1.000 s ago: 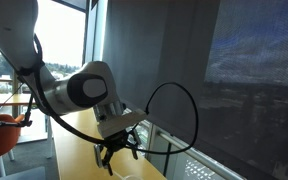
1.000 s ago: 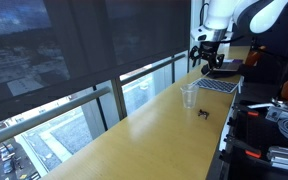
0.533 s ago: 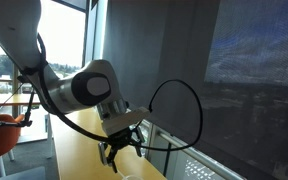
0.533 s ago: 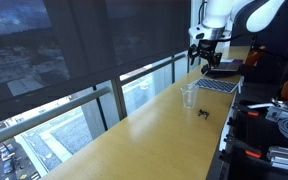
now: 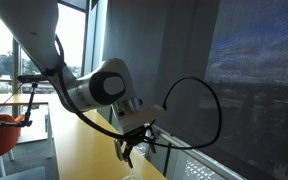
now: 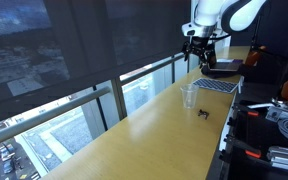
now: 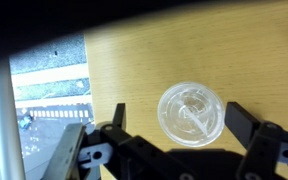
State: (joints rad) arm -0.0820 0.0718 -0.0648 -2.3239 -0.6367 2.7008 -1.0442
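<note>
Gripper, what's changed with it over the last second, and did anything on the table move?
The gripper swung sideways along the table, to the right in an exterior view, and now hangs open above the clear cup. It took hold of nothing and let nothing go. The clear cup and the small black object beside it stayed where they were.

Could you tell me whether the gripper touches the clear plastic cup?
Apart. An exterior view shows the gripper hanging above the clear plastic cup, a gap between.
</note>
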